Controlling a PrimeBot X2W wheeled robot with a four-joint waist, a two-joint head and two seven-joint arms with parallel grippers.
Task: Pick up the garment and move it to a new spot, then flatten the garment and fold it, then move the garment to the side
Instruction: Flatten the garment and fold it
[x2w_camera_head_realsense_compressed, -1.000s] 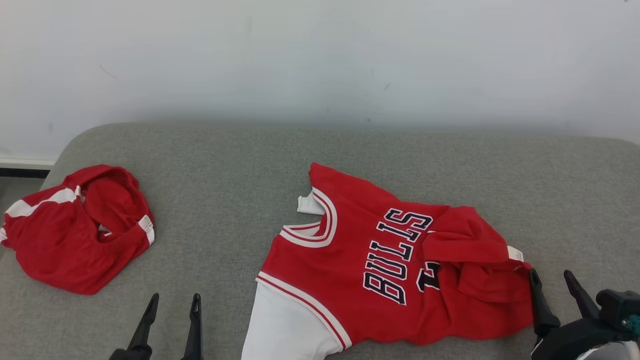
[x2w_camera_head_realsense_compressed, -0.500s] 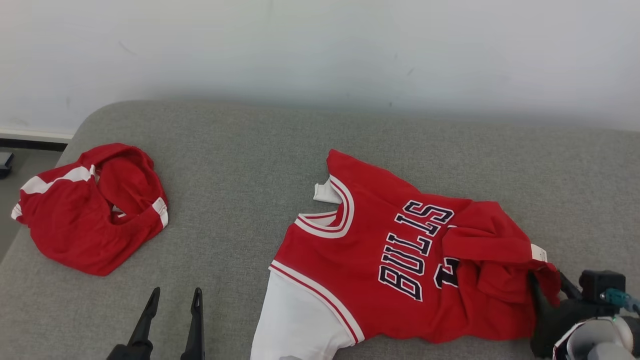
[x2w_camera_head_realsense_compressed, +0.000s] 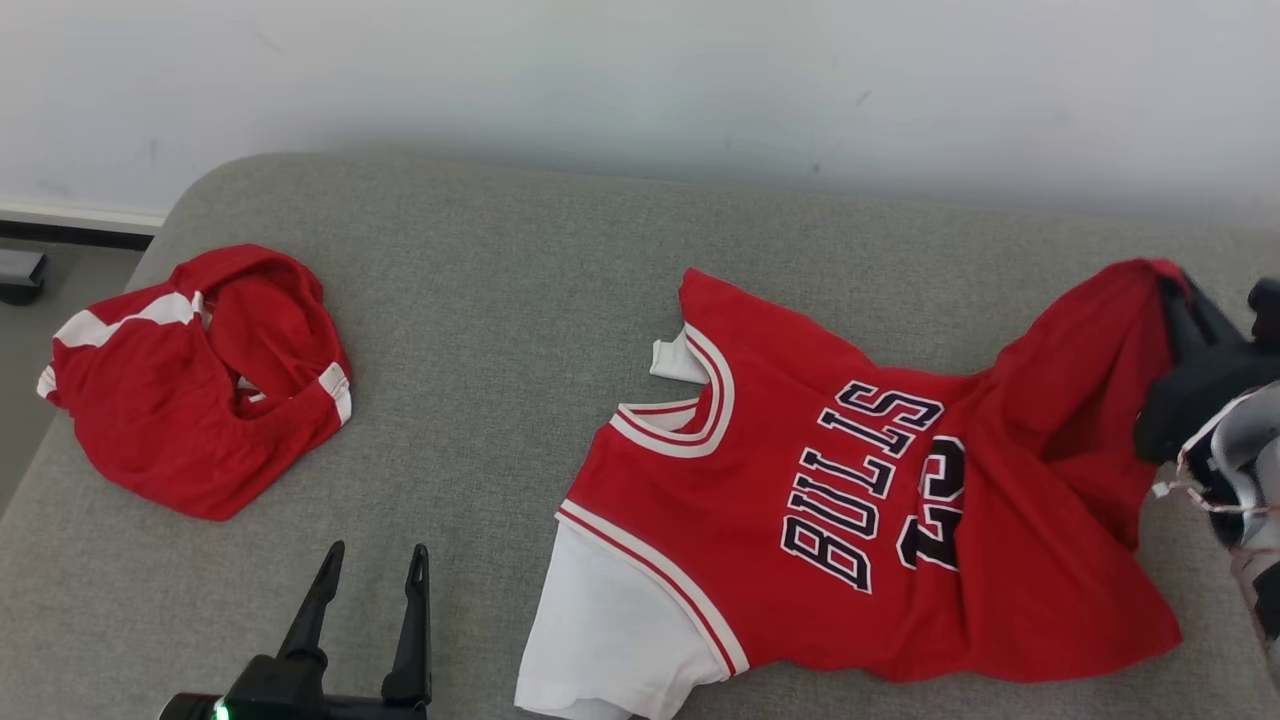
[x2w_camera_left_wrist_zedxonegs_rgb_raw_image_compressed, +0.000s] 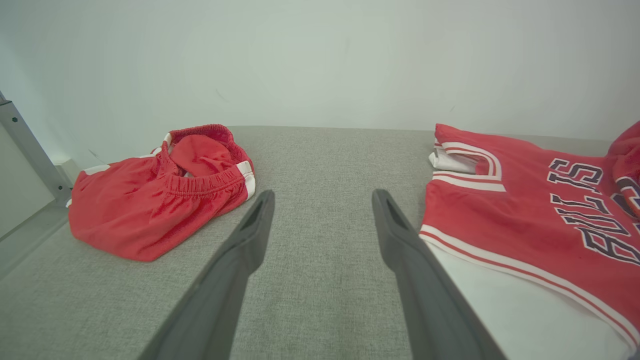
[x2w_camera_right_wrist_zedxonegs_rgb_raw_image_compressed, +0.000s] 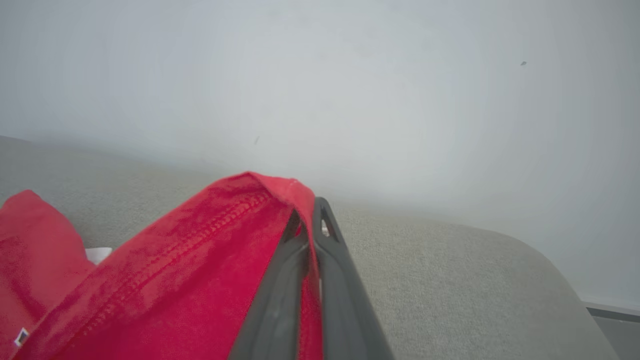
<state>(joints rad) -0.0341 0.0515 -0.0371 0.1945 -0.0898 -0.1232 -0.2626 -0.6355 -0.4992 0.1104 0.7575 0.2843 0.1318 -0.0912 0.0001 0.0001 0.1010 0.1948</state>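
right claw (x2w_camera_head_realsense_compressed: 1178, 292): clamped on the jersey (x2w_camera_head_realsense_compressed: 760, 480) hem, lifted
left claw (x2w_camera_head_realsense_compressed: 372, 560): wide apart, holding nothing
shorts (x2w_camera_head_realsense_compressed: 190, 400): crumpled, far left

- Across the chest of the red jersey (x2w_camera_head_realsense_compressed: 700, 500), which lies toward the bench's (x2w_camera_head_realsense_compressed: 500, 300) right edge, the word "BULLS" (x2w_camera_head_realsense_compressed: 862, 485) stands in dark block capitals outlined in white, reading sideways in the head view.
- Just beside that word is the number "23" (x2w_camera_head_realsense_compressed: 935, 505), in the same dark, white-edged style and partly bent by a crease.
- The left wrist view shows the same word, cut off at the picture's edge.
- The small white tag (x2w_camera_right_wrist_zedxonegs_rgb_raw_image_compressed: 21, 337) on the jersey is too small to read.
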